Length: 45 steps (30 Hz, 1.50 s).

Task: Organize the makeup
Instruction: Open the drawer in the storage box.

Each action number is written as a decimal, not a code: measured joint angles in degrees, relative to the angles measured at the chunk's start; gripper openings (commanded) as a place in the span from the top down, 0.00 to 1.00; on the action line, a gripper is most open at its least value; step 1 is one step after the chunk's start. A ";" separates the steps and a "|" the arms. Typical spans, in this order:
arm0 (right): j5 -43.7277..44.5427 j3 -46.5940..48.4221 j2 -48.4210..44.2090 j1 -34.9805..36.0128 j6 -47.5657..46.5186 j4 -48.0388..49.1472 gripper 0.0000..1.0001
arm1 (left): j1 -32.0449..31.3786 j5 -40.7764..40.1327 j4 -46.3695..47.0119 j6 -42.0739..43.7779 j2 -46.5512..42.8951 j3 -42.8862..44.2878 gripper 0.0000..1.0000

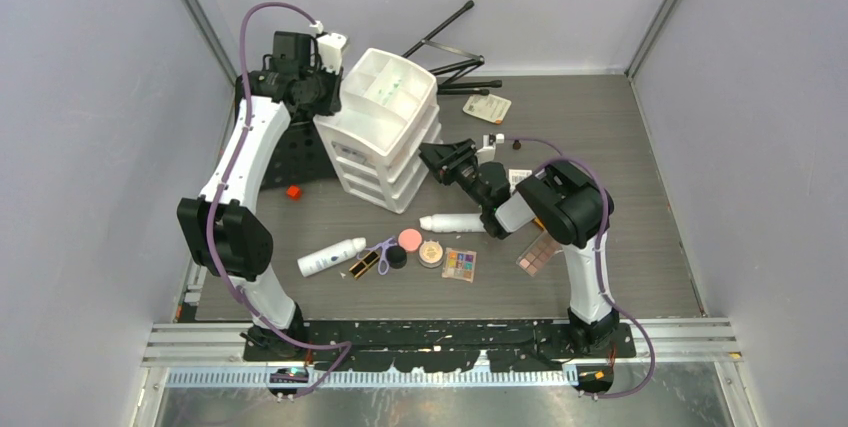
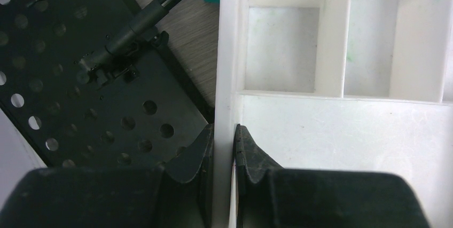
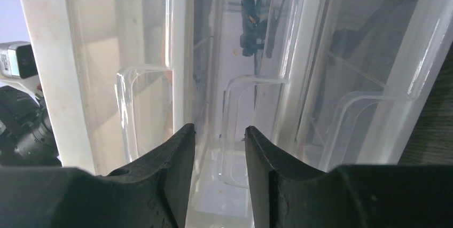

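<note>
The makeup lies on the table in front of a white drawer organizer (image 1: 385, 122). There are a white bottle (image 1: 332, 257), a white tube (image 1: 452, 223), a black-gold lipstick (image 1: 365, 265), a pink compact (image 1: 409, 239), a peach compact (image 1: 431, 252), a multicolour palette (image 1: 459, 264) and a brown-toned palette (image 1: 538, 254). A black folding stand lies at the back. My left gripper (image 1: 322, 87) (image 2: 224, 132) is shut on the organizer's white wall (image 2: 224, 52). My right gripper (image 1: 440, 160) (image 3: 220, 129) is open, its fingers close up against the clear drawer fronts (image 3: 251, 94).
A black perforated plate (image 2: 80, 94) lies left of the organizer. A small red block (image 1: 294, 191) sits beside it. A card (image 1: 487, 107) lies at the back right. A small black jar (image 1: 396, 257) and a purple tool (image 1: 383, 247) lie among the makeup.
</note>
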 measured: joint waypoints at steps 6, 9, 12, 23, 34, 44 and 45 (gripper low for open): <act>-0.11 0.44 0.31 -0.15 1.09 0.13 0.63 | 0.09 0.00 -0.02 0.02 0.11 0.09 1.00; -0.11 0.44 0.31 -0.24 1.18 0.15 0.65 | 0.09 0.02 -0.09 0.02 0.17 0.17 1.00; -0.11 0.52 0.31 -0.26 1.51 0.04 0.67 | 0.11 0.00 -0.11 0.04 0.22 0.22 1.00; 0.00 -0.50 -1.62 -0.24 2.08 -2.27 0.69 | 0.22 -0.02 -0.13 0.13 0.26 0.26 1.00; 1.22 -6.34 -7.96 -0.68 -0.07 -4.92 0.69 | 0.22 -0.07 -0.68 0.15 0.55 0.74 1.00; 1.88 -13.97 -16.94 -1.57 -2.54 -2.19 0.68 | 0.22 -0.02 -0.92 0.11 0.72 0.98 1.00; 2.27 -14.86 -18.23 -1.75 -2.71 -1.31 0.68 | 0.22 -0.02 -0.94 0.11 0.74 1.03 1.00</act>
